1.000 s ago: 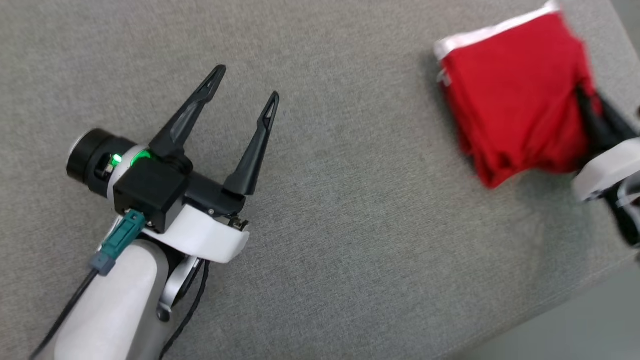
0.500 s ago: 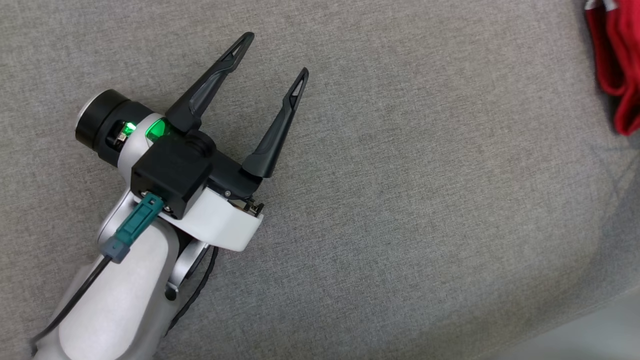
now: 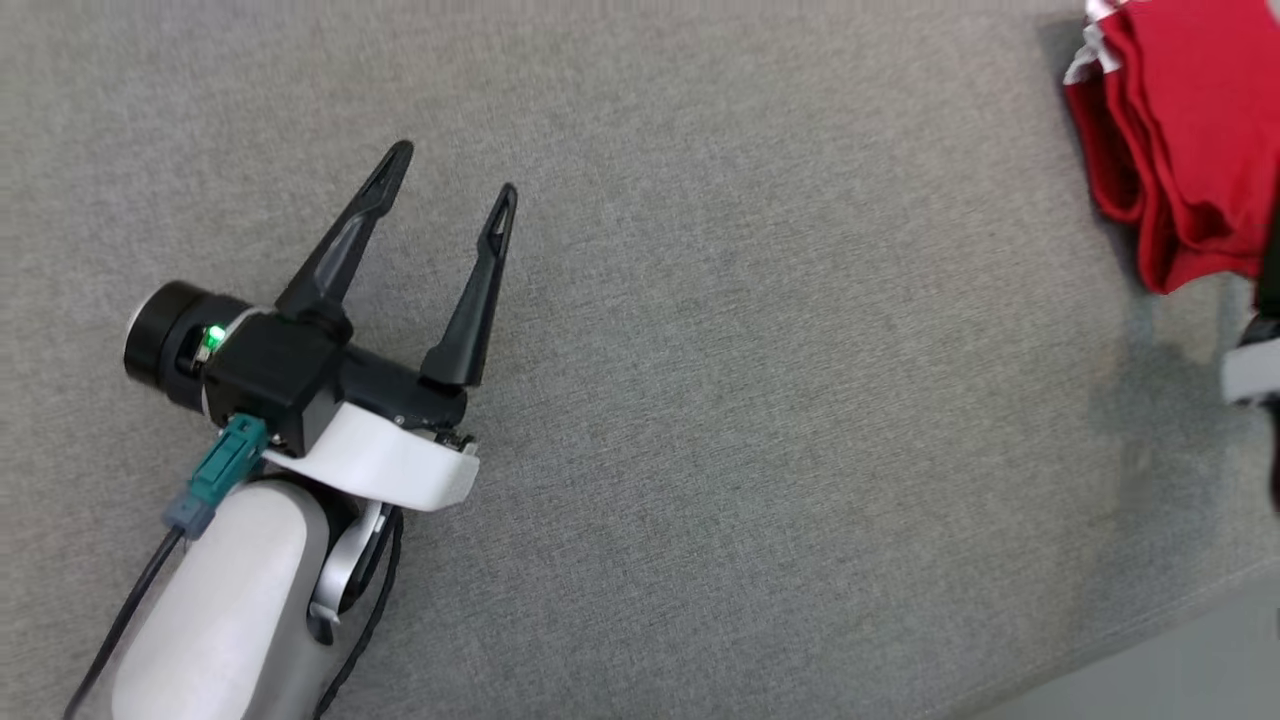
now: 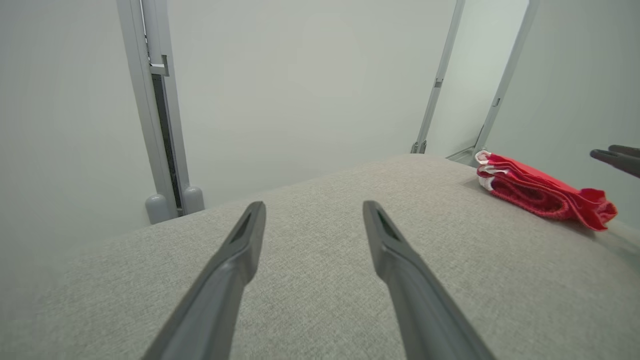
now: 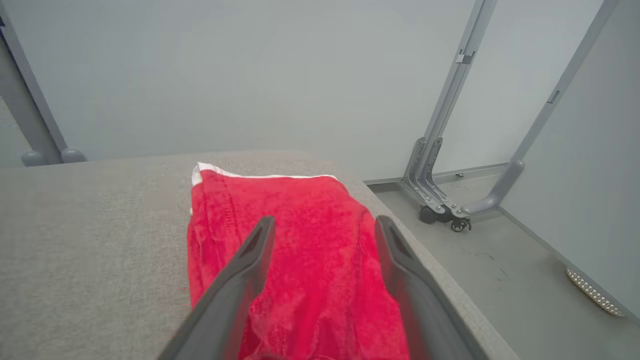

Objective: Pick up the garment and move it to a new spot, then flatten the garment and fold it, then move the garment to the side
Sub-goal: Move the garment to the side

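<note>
Garment (image 3: 1190,130), red with white trim, folded, sits at 2 o'clock in my head cam, on grey pad (image 3: 750,400) near its right edge. Left gripper (image 3: 455,170) over at 9 o'clock, well apart from garment. Its fingers point toward 1 o'clock, spread wide, nothing between them. Right gripper (image 5: 324,222) spread wide too on its wrist cam, red cloth showing under gap, not pinched far as I can see. On left wrist cam, right fingertips (image 4: 620,162) float just off garment's 3 o'clock end, no contact.
</note>
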